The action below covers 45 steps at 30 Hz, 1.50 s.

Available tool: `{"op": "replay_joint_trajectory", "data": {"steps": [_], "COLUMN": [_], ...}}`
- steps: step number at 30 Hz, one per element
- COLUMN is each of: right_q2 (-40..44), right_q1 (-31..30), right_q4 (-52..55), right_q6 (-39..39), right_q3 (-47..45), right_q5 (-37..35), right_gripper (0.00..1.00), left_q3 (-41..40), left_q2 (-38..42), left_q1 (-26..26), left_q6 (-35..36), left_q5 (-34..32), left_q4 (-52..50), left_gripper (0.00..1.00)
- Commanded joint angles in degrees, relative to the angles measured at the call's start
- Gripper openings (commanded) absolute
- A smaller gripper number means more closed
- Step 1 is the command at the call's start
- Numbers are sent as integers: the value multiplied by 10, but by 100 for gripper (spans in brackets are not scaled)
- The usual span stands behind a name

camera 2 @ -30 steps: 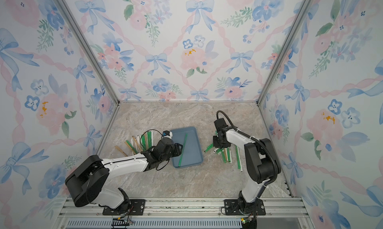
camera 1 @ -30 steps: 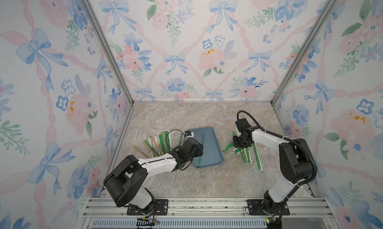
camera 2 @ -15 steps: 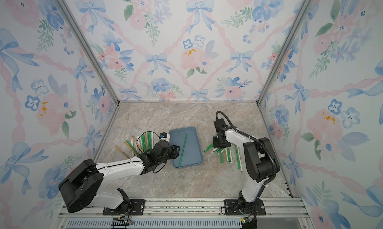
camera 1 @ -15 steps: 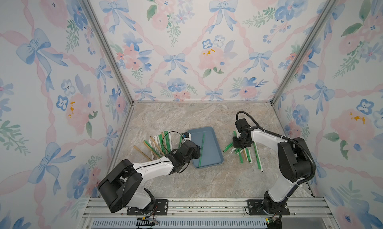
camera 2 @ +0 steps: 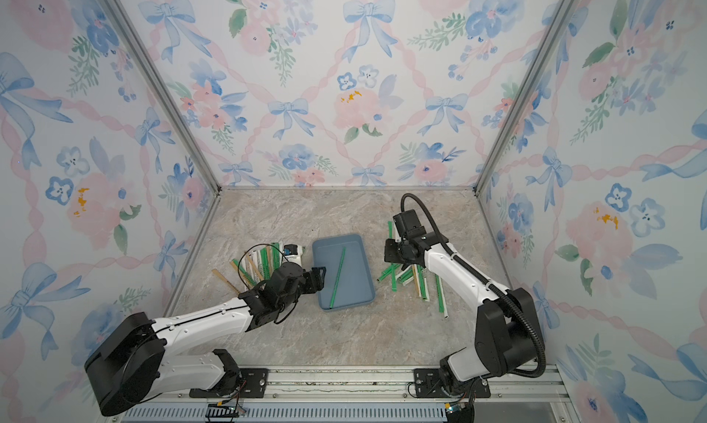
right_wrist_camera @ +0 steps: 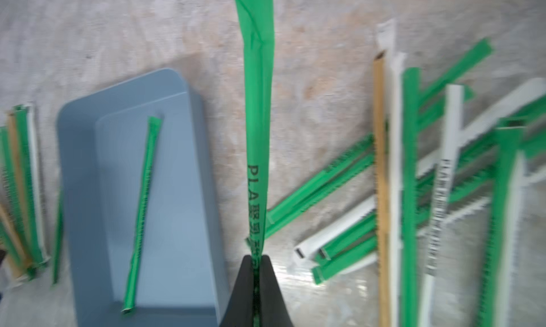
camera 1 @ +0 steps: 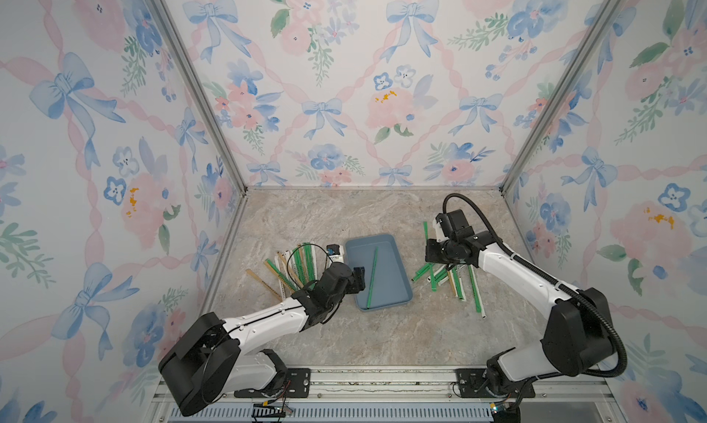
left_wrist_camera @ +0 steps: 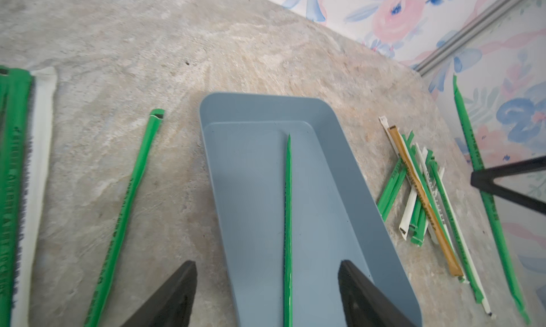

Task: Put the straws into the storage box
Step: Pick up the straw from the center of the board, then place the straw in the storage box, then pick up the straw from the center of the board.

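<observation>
Marble-look tabletop (camera 1: 382, 333) here: the right tool (right_wrist_camera: 256, 260) is clamped on a green straw (right_wrist_camera: 257, 103), box (right_wrist_camera: 68, 127) just beside it. Gripped near its middle, it could swing and miss. Over the box's edge, the left tool (left_wrist_camera: 267, 270) gapes empty.

Left arm (camera 1: 264, 321) and right arm (camera 1: 512, 272) wear white shells and black joints; black plates (camera 1: 296, 379) sit on the aluminium rail (camera 1: 382, 381); the right gripper (right_wrist_camera: 256, 259) is black, wedge-fingered.
</observation>
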<state>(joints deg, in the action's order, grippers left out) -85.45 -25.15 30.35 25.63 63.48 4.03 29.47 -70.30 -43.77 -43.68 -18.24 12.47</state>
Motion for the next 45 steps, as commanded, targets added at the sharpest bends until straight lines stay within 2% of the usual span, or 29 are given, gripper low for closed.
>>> {"op": "replay_joint_trajectory", "data": {"steps": [1,7,15,18,23,28,37,45], "right_q2": [-27,-114,-182,-189,-182,-160,-72,-19], "right_q1": [-46,-91,-109,-111,-113,-113,-96,-40], "right_q4": [-59,-114,-93,-85,-77,-72,-48,-23], "right_q6": [67,83,61,58,54,49,24,7], "right_q3": [4,23,48,49,47,45,13,-36], "right_q5": [66,79,46,35,18,6,-47,-68], "right_gripper": [7,7,9,14,30,32,40,41], "left_q3": [-18,8,20,26,38,46,49,48], "left_q2": [24,-11,-72,-90,-115,-137,-158,-174], "left_q1": [15,81,94,99,102,107,116,116], "left_q6": [-7,22,36,39,52,61,67,70], "left_q5": [-53,9,5,4,0,-3,-6,4], "left_q4": [-31,-116,-127,-126,-127,-127,-127,-127], "left_gripper": [81,73,65,63,62,60,44,20]}}
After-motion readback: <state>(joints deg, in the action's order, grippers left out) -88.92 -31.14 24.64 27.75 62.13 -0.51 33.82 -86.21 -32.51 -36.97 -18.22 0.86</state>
